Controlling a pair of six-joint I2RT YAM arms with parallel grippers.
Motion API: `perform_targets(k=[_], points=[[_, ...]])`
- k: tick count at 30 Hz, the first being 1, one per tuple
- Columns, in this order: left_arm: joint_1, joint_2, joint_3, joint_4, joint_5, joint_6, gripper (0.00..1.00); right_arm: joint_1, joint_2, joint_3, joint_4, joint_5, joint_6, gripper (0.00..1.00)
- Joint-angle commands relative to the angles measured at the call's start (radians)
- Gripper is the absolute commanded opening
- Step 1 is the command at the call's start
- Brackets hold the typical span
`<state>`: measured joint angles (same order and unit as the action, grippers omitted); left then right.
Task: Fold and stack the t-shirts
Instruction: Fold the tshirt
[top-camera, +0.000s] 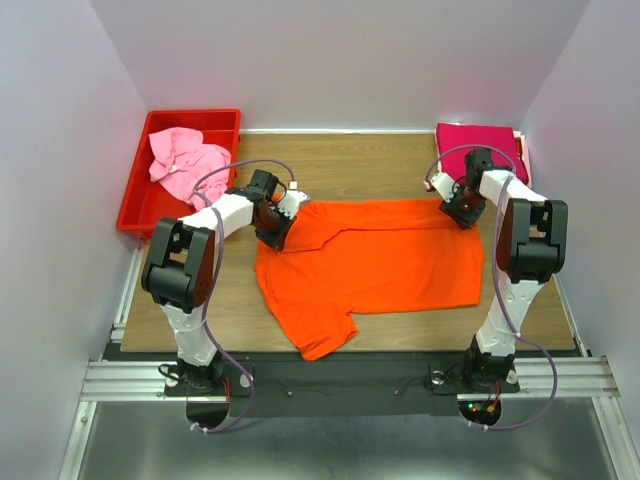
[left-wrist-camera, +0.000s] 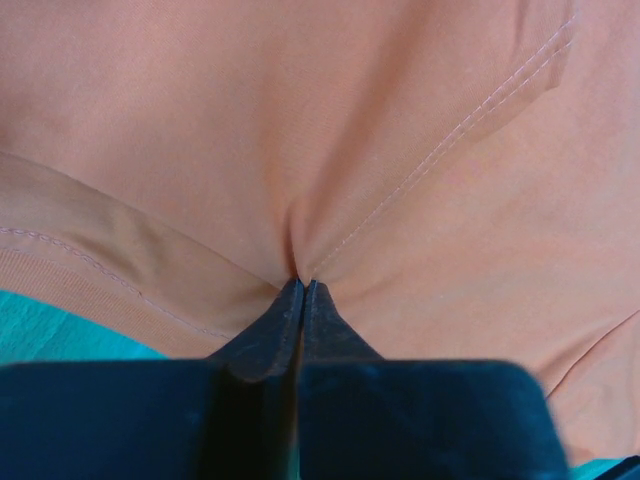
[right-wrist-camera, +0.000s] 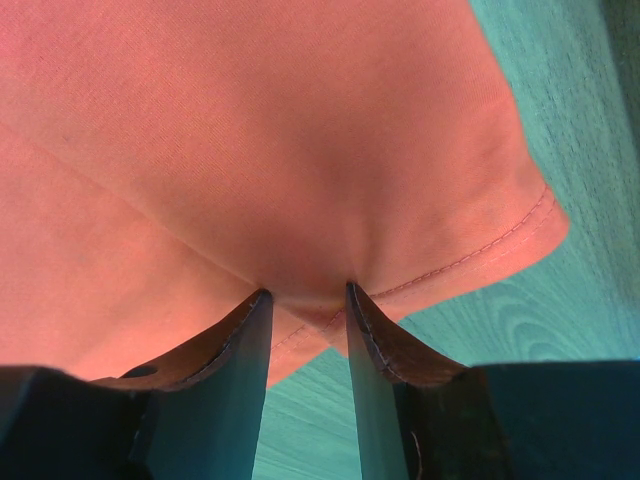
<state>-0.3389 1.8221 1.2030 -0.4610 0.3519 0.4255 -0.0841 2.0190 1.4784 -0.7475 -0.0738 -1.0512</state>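
Pinching orange t-shirt (top-camera: 385, 255) (left gripper)

- The orange t-shirt (top-camera: 375, 262) lies spread across the wooden table (top-camera: 380, 165) between my two arms, one sleeve trailing toward the near edge.
- My left gripper (top-camera: 276, 232) is down at the shirt's far left corner.
- My right gripper (top-camera: 463, 212) is down at its far right corner.
- A light pink t-shirt (top-camera: 183, 160) sits crumpled in the red bin (top-camera: 140, 200) at far left.
- A folded magenta t-shirt (top-camera: 480, 142) rests at far right, behind my right wrist.
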Motion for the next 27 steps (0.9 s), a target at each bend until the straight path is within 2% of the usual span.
perform_targets(k=[1,10,27], points=[[-0.003,-0.058,0.007,-0.036,0.009,0.013,0.00,-0.003,0.001,0.033,0.013,0.012,-0.007,0.41],[-0.005,-0.149,0.089,-0.188,0.061,0.010,0.00,-0.005,-0.006,0.037,0.013,0.022,-0.015,0.41],[-0.045,-0.167,-0.028,-0.231,0.117,0.022,0.00,-0.011,0.000,0.045,0.011,0.032,-0.024,0.41]])
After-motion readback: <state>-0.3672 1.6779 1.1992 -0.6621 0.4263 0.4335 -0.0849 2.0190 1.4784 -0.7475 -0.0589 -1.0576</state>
